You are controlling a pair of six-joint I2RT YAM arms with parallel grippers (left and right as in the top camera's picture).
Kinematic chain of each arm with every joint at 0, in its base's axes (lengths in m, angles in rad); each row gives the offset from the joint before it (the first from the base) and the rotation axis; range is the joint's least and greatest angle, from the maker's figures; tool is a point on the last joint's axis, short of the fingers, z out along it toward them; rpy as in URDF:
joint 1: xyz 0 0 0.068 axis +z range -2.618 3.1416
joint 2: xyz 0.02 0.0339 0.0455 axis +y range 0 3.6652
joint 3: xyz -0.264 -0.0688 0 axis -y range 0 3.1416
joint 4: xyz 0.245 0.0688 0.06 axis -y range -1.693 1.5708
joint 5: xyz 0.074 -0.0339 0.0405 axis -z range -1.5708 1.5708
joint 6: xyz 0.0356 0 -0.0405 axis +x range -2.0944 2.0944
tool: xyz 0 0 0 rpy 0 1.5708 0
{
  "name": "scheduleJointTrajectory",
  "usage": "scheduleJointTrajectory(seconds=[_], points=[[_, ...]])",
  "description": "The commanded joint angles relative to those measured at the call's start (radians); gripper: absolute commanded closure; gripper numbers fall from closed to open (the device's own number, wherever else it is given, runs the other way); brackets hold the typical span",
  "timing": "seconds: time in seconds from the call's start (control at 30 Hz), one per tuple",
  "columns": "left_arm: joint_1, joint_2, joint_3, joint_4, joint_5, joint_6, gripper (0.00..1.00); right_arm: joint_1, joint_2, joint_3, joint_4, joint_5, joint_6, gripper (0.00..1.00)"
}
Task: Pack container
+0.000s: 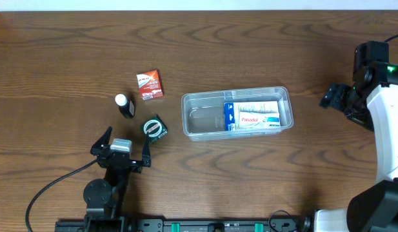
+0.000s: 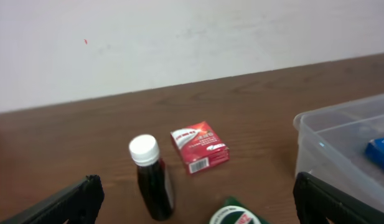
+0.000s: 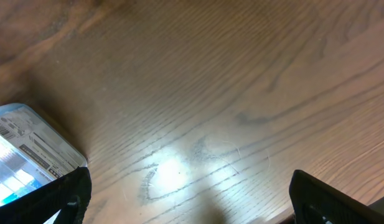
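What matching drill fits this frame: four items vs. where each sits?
Items:
1. red box
2. dark bottle
3. Panadol box
4. green item

Places:
A. inside the container
B. loose, nearest the container
C. loose, farthest from the left gripper
D. white cap, left of the other two loose items

Pairs: 1-C, 2-D, 3-A, 4-B.

txt: "panadol" | on: white/blue box (image 1: 257,120) in container (image 1: 202,121) | other labels: unreadable
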Motion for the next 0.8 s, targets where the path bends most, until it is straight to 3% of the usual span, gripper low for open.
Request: scheduleJointTrajectory(seconds=[0.0, 0.2, 0.47, 0.63, 0.77], points=[[0.005, 0.033, -0.014, -0.04, 0.004, -0.154, 0.02, -0.006, -0.004, -0.005, 0.002, 0.003, 0.005, 0.01], [0.005, 0.159, 0.093, -0.148, 0.004, -0.212, 0.02, -0.006, -0.004, -0.005, 0.002, 0.003, 0.005, 0.01], [0.005, 0.467, 0.441, -0.362, 0.021, -0.21, 0.02, -0.006, -0.004, -0.005, 0.002, 0.003, 0.005, 0.01], [0.005, 0.674, 0.698, -0.583, 0.193, -0.021, 0.02, -0.006, -0.004, -0.005, 0.002, 0.003, 0.005, 0.01], [-0.014, 0.801, 0.847, -0.621, 0.317, 0.003, 0.02, -0.006, -0.004, -0.005, 0.002, 0.003, 0.005, 0.01]])
